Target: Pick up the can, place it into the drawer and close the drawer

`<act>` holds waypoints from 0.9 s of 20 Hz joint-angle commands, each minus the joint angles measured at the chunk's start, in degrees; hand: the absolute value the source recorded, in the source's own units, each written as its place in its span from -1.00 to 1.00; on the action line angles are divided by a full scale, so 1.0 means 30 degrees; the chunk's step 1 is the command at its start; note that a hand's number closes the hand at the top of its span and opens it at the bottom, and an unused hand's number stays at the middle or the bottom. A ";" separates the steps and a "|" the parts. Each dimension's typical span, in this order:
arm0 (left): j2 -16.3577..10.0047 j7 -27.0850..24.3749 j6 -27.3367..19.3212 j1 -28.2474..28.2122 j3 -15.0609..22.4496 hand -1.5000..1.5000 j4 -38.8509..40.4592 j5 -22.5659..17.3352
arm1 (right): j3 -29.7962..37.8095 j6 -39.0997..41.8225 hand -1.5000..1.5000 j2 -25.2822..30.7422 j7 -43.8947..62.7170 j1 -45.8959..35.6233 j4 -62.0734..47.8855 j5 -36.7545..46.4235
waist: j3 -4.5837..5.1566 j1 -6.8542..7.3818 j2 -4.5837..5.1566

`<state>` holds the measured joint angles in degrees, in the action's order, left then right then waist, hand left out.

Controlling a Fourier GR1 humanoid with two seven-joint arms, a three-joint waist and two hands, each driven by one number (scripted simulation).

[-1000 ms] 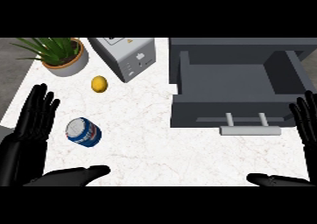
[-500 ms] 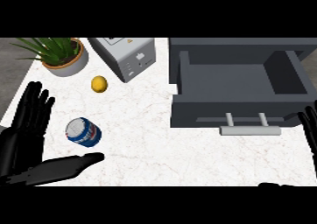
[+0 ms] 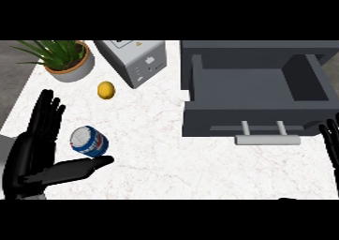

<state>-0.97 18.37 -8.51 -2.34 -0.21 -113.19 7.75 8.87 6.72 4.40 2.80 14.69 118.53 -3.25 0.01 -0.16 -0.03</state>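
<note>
Near the counter's point(image 3: 165, 164) left edge, the can point(image 3: 88, 140) is flanked by the spread left hand point(image 3: 34, 154). Grasp step judged pending; fingers must be curled. Right hand point(image 3: 335, 145) is held flat.

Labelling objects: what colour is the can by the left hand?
The can is mostly blue, with a pale top; head view.

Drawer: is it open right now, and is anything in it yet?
Open and empty: the drawer is pulled out, its grey inside bare. The can sits on the counter beside the left hand.
</note>
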 commanded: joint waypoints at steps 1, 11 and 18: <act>0.0308 -0.2244 -0.0048 0.0419 -0.0359 -1.00 0.2895 -0.0477 | 0.0535 0.0378 -1.00 0.0286 0.0988 0.0011 0.0643 -0.0581 | 0.0004 -0.0031 0.0009; 0.0310 -0.4188 -0.0878 -0.0512 -0.0351 -1.00 0.4309 -0.0164 | 0.1552 0.1031 -1.00 0.0483 0.1102 -0.0757 0.0374 -0.1033 | 0.0003 0.0012 0.0000; -0.0633 -0.5044 0.0099 -0.0137 -0.2117 -1.00 0.5667 -0.1341 | 0.0895 0.1119 -1.00 -0.0517 -0.0868 -0.0204 -0.0847 0.0797 | -0.0002 0.0030 0.0001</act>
<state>-1.48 3.53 -8.86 -3.17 -4.52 -97.28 5.03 12.18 10.19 4.17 3.28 13.99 118.23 -3.59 0.02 -0.12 -0.03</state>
